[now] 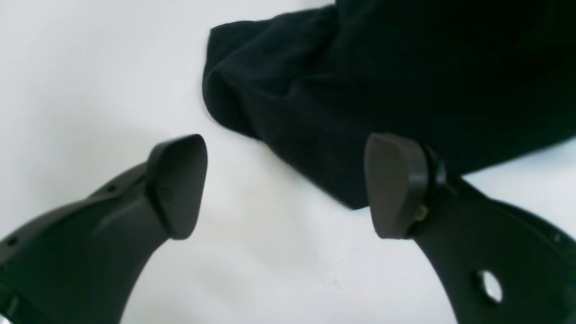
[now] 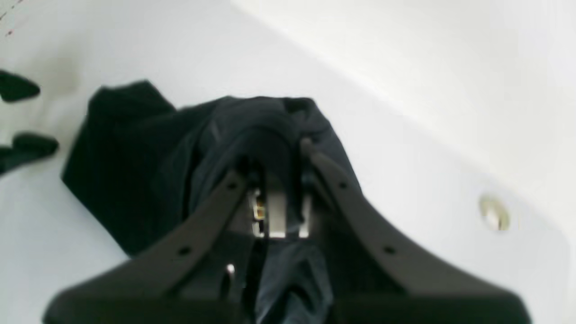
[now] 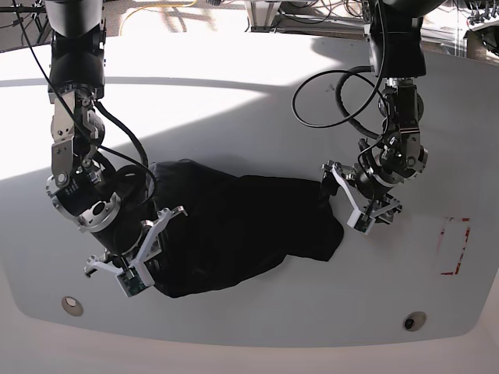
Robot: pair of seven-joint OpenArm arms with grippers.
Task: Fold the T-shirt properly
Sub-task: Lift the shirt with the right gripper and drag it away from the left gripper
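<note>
Seen from above: a white table (image 3: 257, 109) with a black T-shirt (image 3: 242, 230) near its front middle, one end held up off the table by the right gripper. No neat rectangle, no crisp edges; cloth bunched and lumpy, thicker at the end on the base view's left, tapering to a rounded corner on that view's right. Sleeves and collar impossible to pick out in the dark folds.

On the base view's left, the right gripper (image 2: 274, 150) pinched together on a ridge of the shirt, fabric gathered up between the jaws in the wrist view. On the base view's right, the left gripper (image 1: 285, 184) with jaws spread wide and part of the shirt and bare table showing between them, one fingertip (image 1: 396, 184) just at the edge of the shirt's corner, not gripping it.

Judged from this: folding at an early stage at best. Probably one end lifted for spreading. Left to do, by the look of it: flattening the garment, then turning in the sides and doubling it into a tidy stack.
</note>
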